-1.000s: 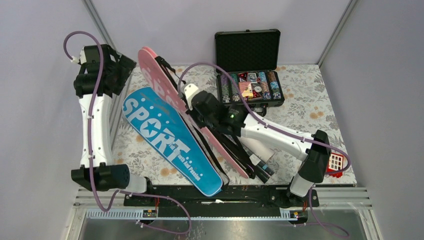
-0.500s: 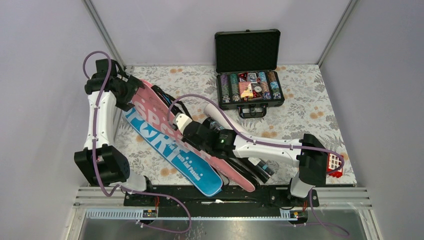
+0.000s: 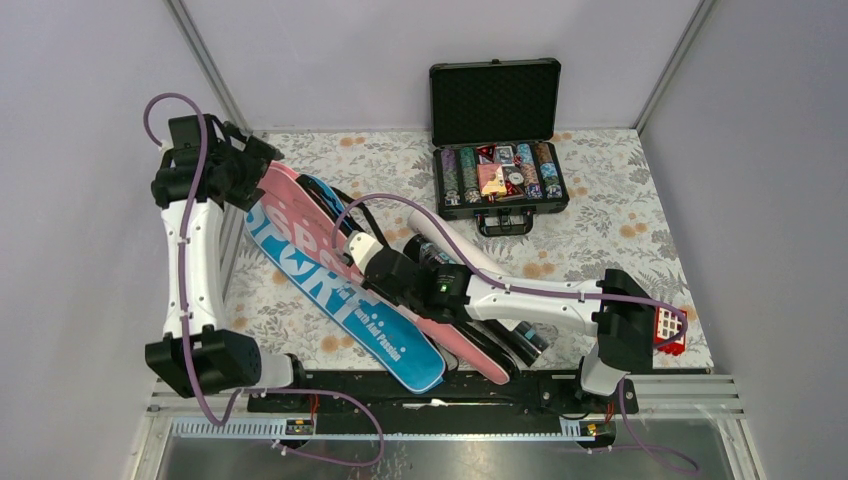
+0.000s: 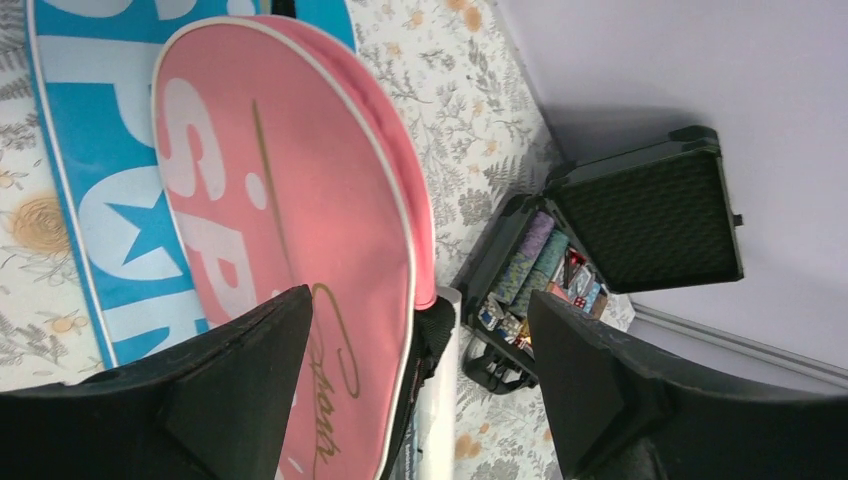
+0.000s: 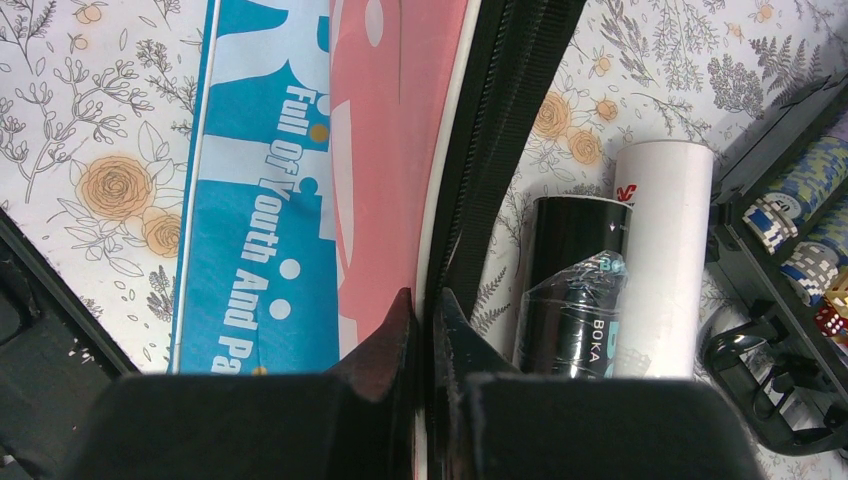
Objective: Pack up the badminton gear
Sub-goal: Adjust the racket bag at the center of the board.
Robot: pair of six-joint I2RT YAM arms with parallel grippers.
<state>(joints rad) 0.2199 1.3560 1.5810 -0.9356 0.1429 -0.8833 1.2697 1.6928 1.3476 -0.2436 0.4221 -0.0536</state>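
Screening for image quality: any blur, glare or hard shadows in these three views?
Top external: evenly lit, sharp, no glare. Left wrist: pink cover sharp, fingers dark with little detail, black case throws a soft shadow on the wall. Right wrist: sheen on the wrapped dark tube, fingers likewise dark.

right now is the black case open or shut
Open: the black case has its lid standing upright at the back, and the rows of chips in its tray are exposed.
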